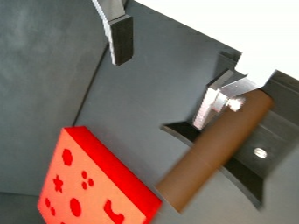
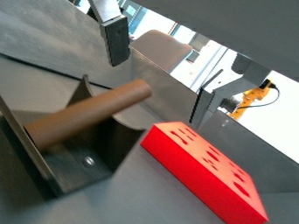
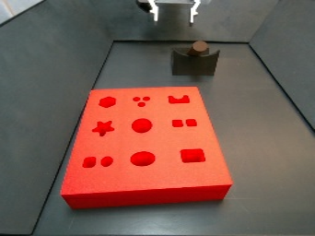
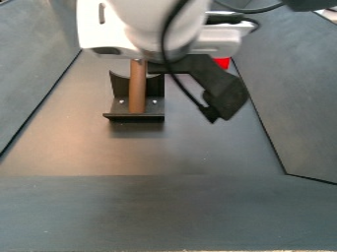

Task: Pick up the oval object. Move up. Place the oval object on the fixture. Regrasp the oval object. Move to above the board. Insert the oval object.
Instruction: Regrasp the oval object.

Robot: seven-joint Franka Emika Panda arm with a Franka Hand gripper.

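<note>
Your gripper (image 3: 170, 9) hangs released above the fixture (image 3: 194, 63), its jaws spread apart and holding nothing; in a wrist view one finger (image 1: 121, 39) is clear of the peg and the other (image 1: 218, 98) sits just beside its far end. The peg (image 1: 218, 150) lies in the fixture's notch, long axis tilted, its raised end pointing toward the board (image 3: 147, 143). In a side view you see the peg (image 4: 134, 87) lengthwise across the fixture (image 4: 134, 102). The fixture stands near the floor's far edge, the board apart from it, mid-floor.
</note>
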